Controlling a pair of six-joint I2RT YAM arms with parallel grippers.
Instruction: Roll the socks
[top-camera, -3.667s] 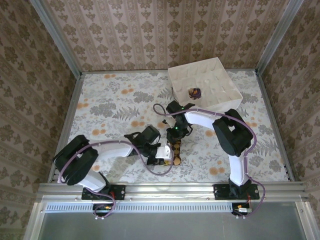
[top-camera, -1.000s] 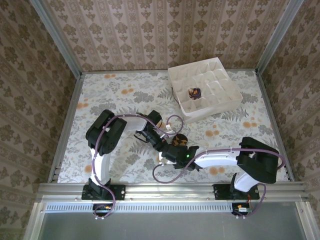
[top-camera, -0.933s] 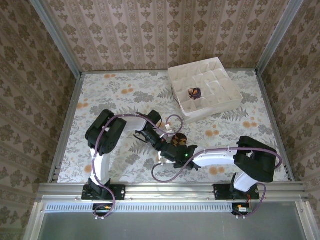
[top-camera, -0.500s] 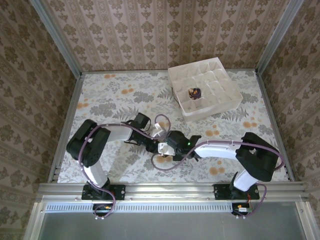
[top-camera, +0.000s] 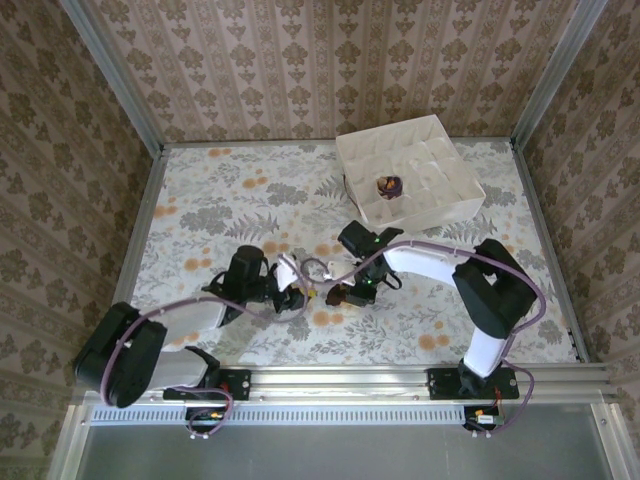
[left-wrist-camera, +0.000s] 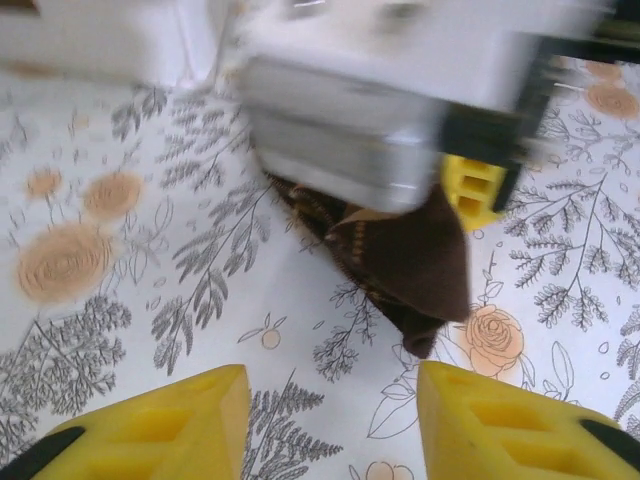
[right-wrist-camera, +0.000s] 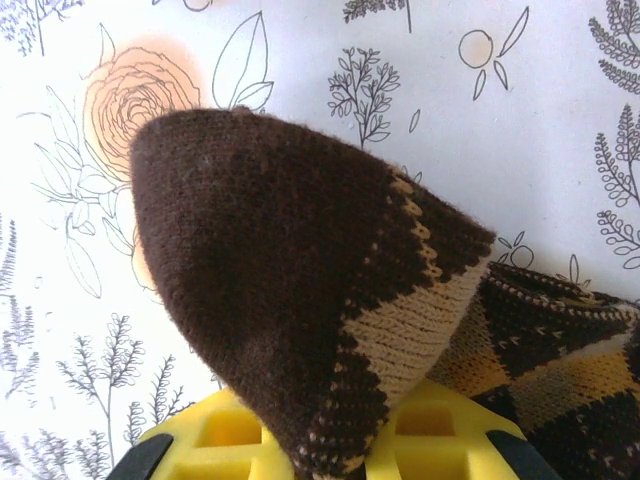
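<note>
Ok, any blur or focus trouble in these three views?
Left wrist: the right gripper is smeared by motion blur, the brown sock it grips only slightly soft. Right wrist: sharp, knit stitches legible. Top external: crisp, evenly lit.

The brown sock (right-wrist-camera: 280, 270) is dark brown with a tan band and orange-yellow diamond checks. The purple sock (top-camera: 388, 185) shows orange, in a white box (top-camera: 440, 170). The table (top-camera: 220, 200) is white with grey ferns and orange roses. The walls (top-camera: 320, 60) bear beige-brown damask. The left gripper (left-wrist-camera: 330, 420) and right gripper (right-wrist-camera: 330, 445) have yellow fingers (left-wrist-camera: 500, 425).
</note>
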